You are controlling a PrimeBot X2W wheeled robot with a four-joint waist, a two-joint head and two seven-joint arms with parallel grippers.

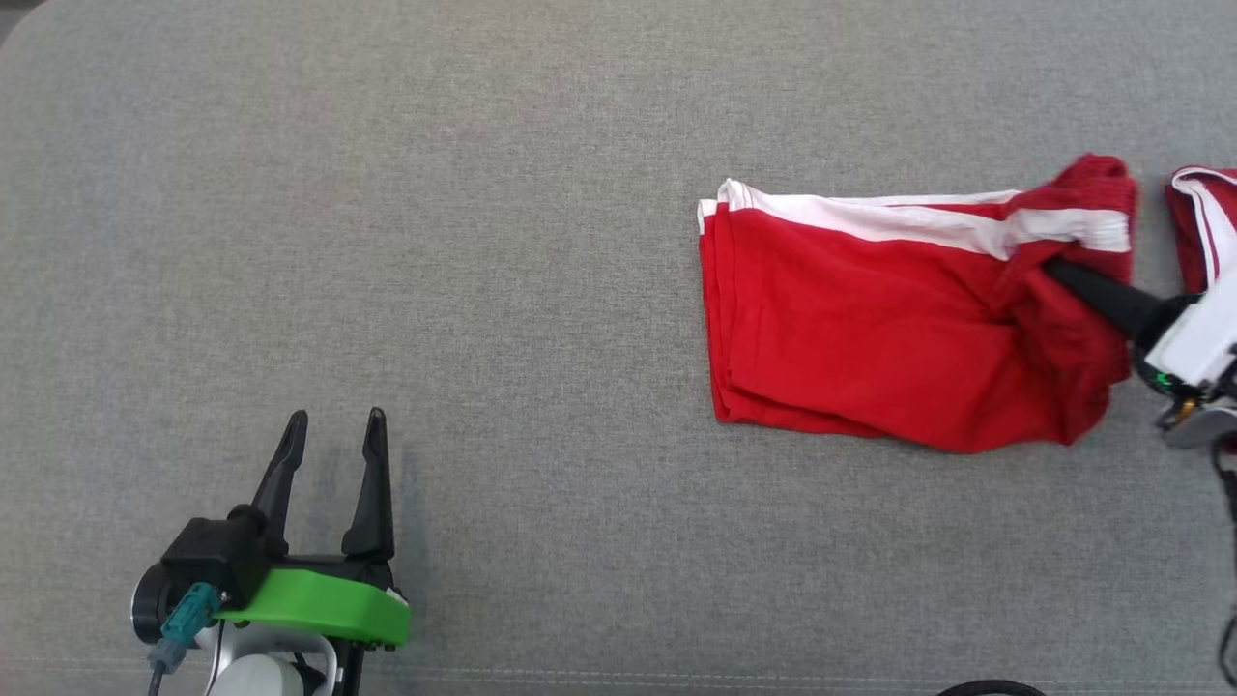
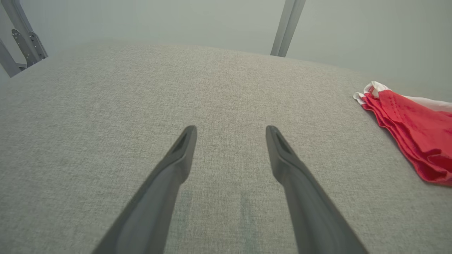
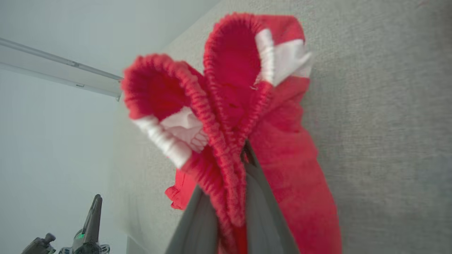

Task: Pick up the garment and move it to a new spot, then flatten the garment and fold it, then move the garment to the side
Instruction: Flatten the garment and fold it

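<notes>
Garment (image 1: 870, 338): one, red and white, folded, at 3 o'clock.
Right gripper (image 1: 1063, 274): one, pinching the Garment's edge.
Left gripper (image 1: 336, 416): one, 7 o'clock, fingers spread.
Other red cloth (image 1: 1203, 217): one, just right of it.

The shorts (image 1: 870, 338) lie on the right of the table (image 1: 483, 242). The right gripper (image 1: 1061, 273) touches their right end. Another cloth (image 1: 1203, 217) lies just right of them. The left gripper (image 1: 337, 418) sits well apart, at the near left.

The red, white-striped shorts (image 1: 870, 329) are laid folded, well to the right; the elastic waistband (image 3: 226, 106) is bunched and pinched.
</notes>
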